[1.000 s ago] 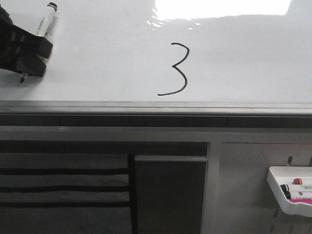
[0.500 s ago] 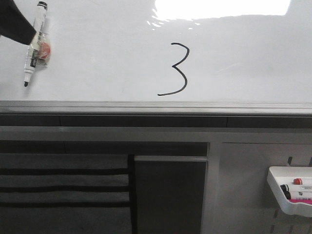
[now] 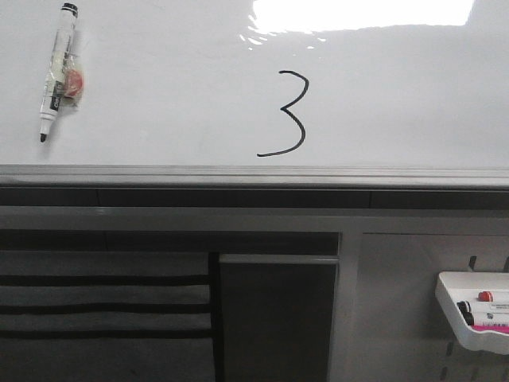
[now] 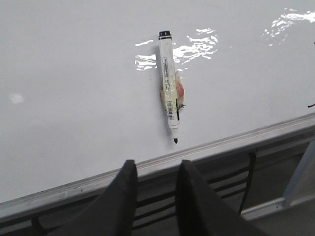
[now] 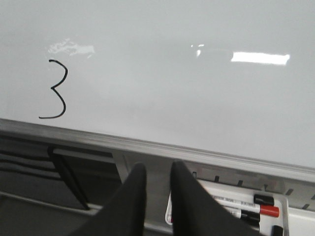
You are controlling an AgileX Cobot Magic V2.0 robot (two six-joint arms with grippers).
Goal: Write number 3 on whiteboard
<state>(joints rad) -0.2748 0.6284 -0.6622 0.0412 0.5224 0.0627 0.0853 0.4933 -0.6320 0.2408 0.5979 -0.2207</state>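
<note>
The number 3 is drawn in thin black line on the glossy whiteboard, just above its grey edge rail. It also shows in the right wrist view. A white marker with a black tip and an orange patch rests on the board at the far left, tip toward the rail. In the left wrist view the marker lies beyond my left gripper, which is open, empty and off the board below the rail. My right gripper has a narrow gap, holds nothing, and is below the rail.
A small white tray with red and black markers hangs at the lower right; it also shows in the right wrist view. Bright light glare sits at the board's top. Below the rail are a dark panel and striped slats.
My left gripper let go of the marker and drew back out of the front view to the left. The marker stays on the board. The 3 is unchanged.
</note>
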